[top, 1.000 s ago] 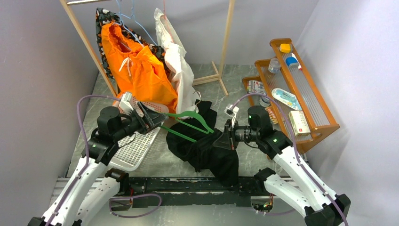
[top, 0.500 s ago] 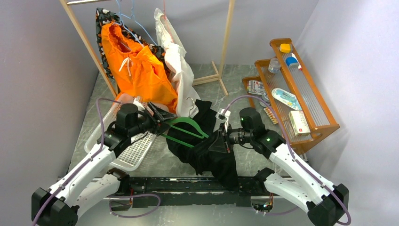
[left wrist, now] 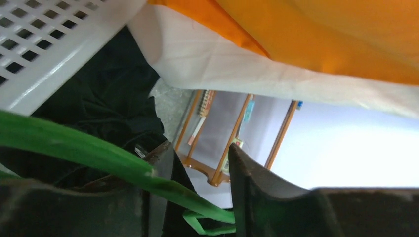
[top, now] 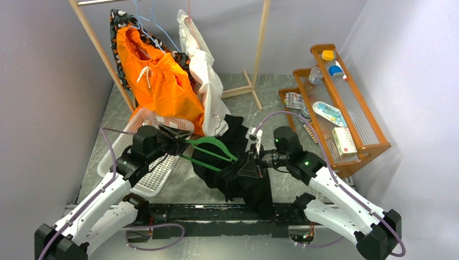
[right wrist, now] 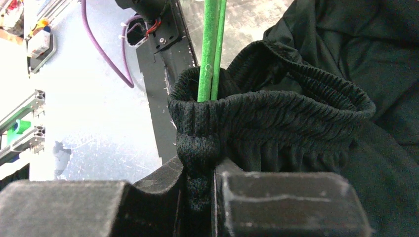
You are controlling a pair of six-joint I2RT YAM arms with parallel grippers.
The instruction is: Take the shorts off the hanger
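The black waistband [right wrist: 276,116] is pinched by the right tool [right wrist: 200,173]; the green hanger [left wrist: 74,148] (loose between the left tool's [left wrist: 200,153] half-open jaws) could be dragged along.

Top external: fixed, high behind the arm bases, tilted down over the whole table [top: 178,187]; widest and farthest view.
Left wrist: very close and low, looking out between its fingers [left wrist: 257,197], past the green hanger [left wrist: 74,145], toward the wooden shelf [left wrist: 237,133] at frame centre.
Right wrist: very close on the black garment [right wrist: 296,113], facing the base rail [right wrist: 160,44] at upper left.
All three views share the hanger.
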